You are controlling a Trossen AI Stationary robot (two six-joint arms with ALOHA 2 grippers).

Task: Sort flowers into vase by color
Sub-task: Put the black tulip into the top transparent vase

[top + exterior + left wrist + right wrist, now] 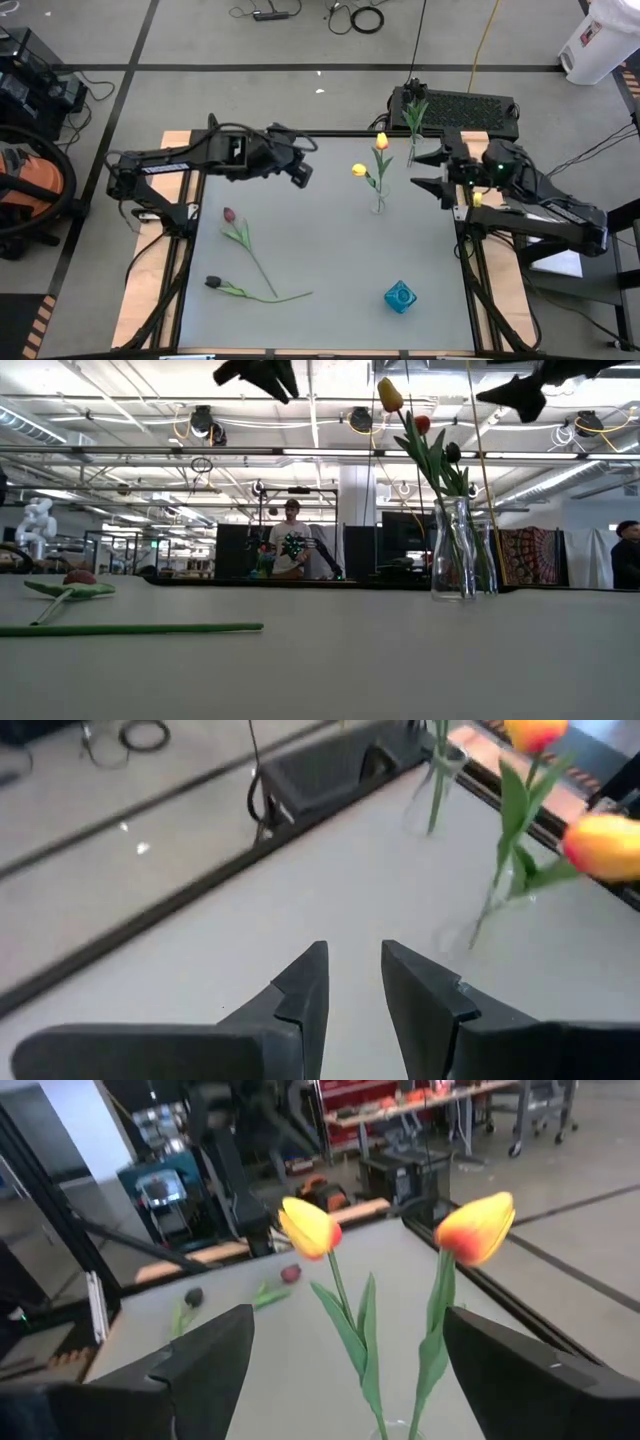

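A clear glass vase (378, 205) stands right of the table's middle and holds two yellow tulips (310, 1228) upright. A second vase (412, 152) with green stems stands near the far edge. A pinkish red tulip (228, 214) and a dark tulip (212, 282) lie flat on the table at the left. My left gripper (303, 172) hovers above the far left, pointing toward the vases; its fingers (352, 950) stand a little apart with nothing between them. My right gripper (422, 170) hangs wide open at the table's right edge, level with the yellow tulips and apart from them.
A small blue object (400, 296) sits near the front right. A black device (455, 105) lies just beyond the far edge. A person (291, 545) stands far back in the room. Bare table lies between the lying tulips and the vase.
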